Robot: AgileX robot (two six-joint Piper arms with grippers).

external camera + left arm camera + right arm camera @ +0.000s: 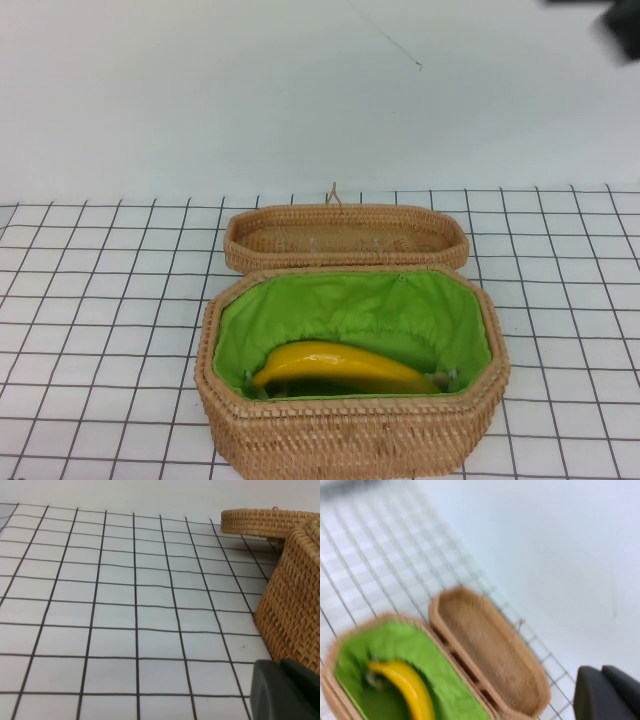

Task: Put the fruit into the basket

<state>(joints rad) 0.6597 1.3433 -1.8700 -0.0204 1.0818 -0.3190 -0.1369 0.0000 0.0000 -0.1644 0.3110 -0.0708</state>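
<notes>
The yellow banana lies inside the tan wicker basket, on its green lining, along the near wall. The right wrist view shows the banana in the basket from high above. My right gripper is shut and empty, raised well above and to the right of the basket; a dark part of that arm shows at the high view's top right corner. My left gripper is shut and empty, low over the table in front and to the left of the basket. It is outside the high view.
The shallow unlined wicker lid lies open-side up on the table, touching the basket's far side; it also shows in the left wrist view and the right wrist view. The white gridded table stretches to both sides.
</notes>
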